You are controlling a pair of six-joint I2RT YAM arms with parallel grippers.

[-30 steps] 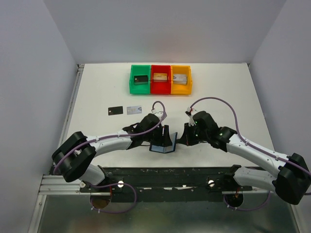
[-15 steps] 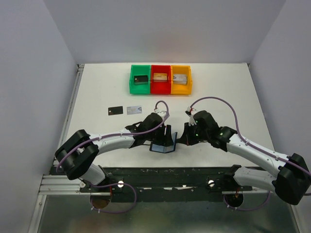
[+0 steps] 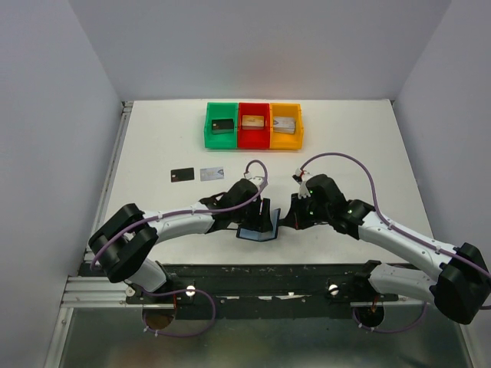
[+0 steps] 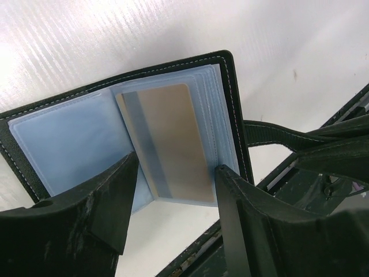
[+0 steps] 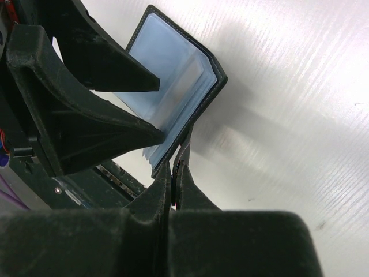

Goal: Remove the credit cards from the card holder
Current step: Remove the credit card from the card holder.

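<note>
Black card holder (image 3: 258,222) stands open, near the front edge of the tabletop (image 3: 360,153). We find the right hand (image 5: 176,161) pinching its cover, the left hand (image 4: 176,173) spread astride a sleeved tan-gold card (image 4: 170,141).

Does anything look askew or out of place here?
Only the tan card: it sits tilted in the wallet's sleeve, seemingly partway out. The wallet is propped half open, pinched by the right end effector. Nothing looks damaged.

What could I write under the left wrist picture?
The left gripper, open, flanks a gold card in the open card holder.
</note>
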